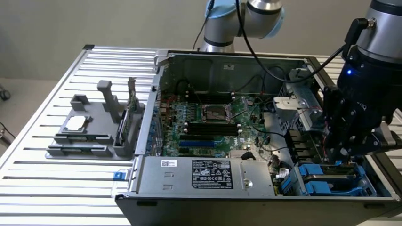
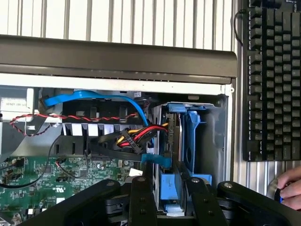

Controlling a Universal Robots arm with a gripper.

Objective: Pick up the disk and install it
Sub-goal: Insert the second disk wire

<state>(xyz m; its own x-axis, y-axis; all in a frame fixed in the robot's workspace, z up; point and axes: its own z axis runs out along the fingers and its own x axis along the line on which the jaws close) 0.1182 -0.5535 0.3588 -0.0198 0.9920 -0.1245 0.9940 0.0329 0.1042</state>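
1. The gripper [image 1: 347, 153] is a black, angular metal assembly at the end of a grey, round-bodied arm [image 1: 384, 28]. It stands low over the drive bay at the front corner of the computer case [image 1: 251, 200], on the exterior view's right.
2. In the wrist view, the two black jaws reach down into the bay, one on each side of the disk [image 2: 170, 188]. The jaws stand partly apart, about the width of the disk's blue plastic carrier. Whether they pinch the carrier or merely flank it cannot be told.
3. The disk sits inside the case, in the drive bay, with its blue carrier frame showing between the jaws. A second blue plastic frame [image 2: 190, 136] stands upright just beside it.
4. The case is a dark, open-sided metal box lying on the table [image 1: 37, 197], which is made of ribbed, pale metal slats.
5. Inside the case lies a green circuit board [image 1: 207, 125] with black slots and a square silver socket. A grey power-supply box [image 1: 207, 174] with a black label sits along the near edge.
6. Red, yellow and black wires [image 2: 136, 134] and a flat blue cable [image 2: 89, 99] run beside the bay.
7. A grey plastic holder [image 1: 94, 127] stands on the table at the exterior view's left.
8. A black keyboard [image 2: 273, 80] lies beyond the case, with a person's hand [image 2: 291, 188] near it.
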